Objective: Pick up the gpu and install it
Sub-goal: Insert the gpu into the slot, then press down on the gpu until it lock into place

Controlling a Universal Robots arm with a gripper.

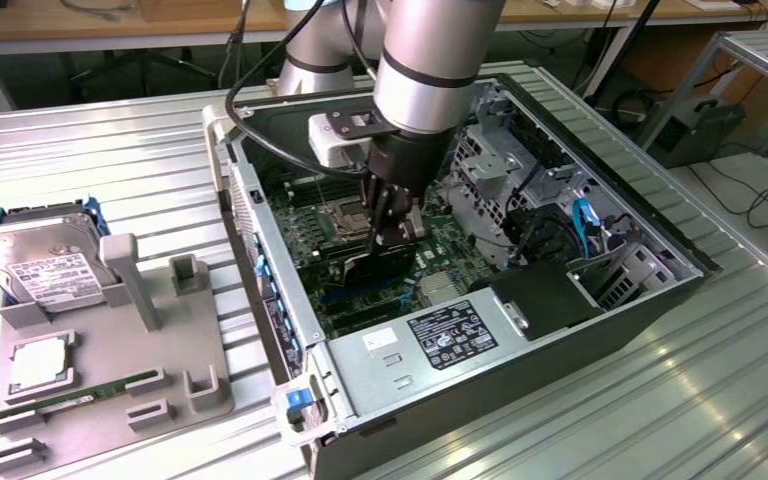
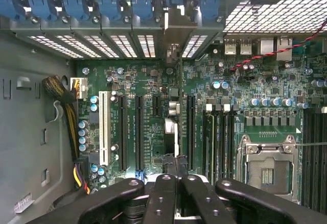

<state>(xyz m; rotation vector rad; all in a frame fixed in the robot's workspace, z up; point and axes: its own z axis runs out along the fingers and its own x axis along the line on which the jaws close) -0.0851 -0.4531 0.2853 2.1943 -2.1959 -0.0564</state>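
Observation:
My gripper reaches down into the open computer case and is shut on the gpu, a dark flat card held on edge just above the green motherboard. In the wrist view the black fingers pinch together at the gripper, and the gpu runs away from them as a thin edge between two long black slots. Its silver bracket end lies by the rear slot openings of the case.
A grey fixture on the exterior view's left holds a hard drive in a blue frame, a processor and a green RAM stick. Inside the case are the power supply, drive cage, processor socket and blue latches.

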